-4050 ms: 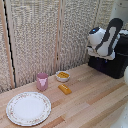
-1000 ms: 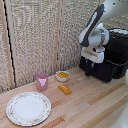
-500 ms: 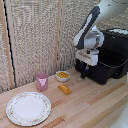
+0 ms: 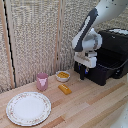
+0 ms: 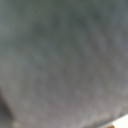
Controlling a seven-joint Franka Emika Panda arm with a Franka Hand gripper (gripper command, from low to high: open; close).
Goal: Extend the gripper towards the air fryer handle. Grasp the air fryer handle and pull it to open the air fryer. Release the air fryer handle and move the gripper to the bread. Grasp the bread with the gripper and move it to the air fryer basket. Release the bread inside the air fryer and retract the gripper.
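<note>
White block gripper [image 4: 83, 72] with blue-tipped dark fingers hangs at the front of the pulled-out black basket drawer [image 4: 102, 69] of the glossy black boxy air fryer [image 4: 115, 45]; its fingers are apart; wrist view is a grey blur. Orange-brown oblong bread [image 4: 65, 89] lies on the wooden table [image 4: 90, 105], just in front of the small white bowl [image 4: 63, 76] beside the fryer; pink cup [image 4: 42, 81] and patterned plate [image 4: 28, 108] lie farther from the fryer.

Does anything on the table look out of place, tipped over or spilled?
Nothing stands out. The bread lies flat on the table, and the pink cup and small bowl stand upright. The plate is unbroken. The air fryer basket is pulled out, which fits the task.
</note>
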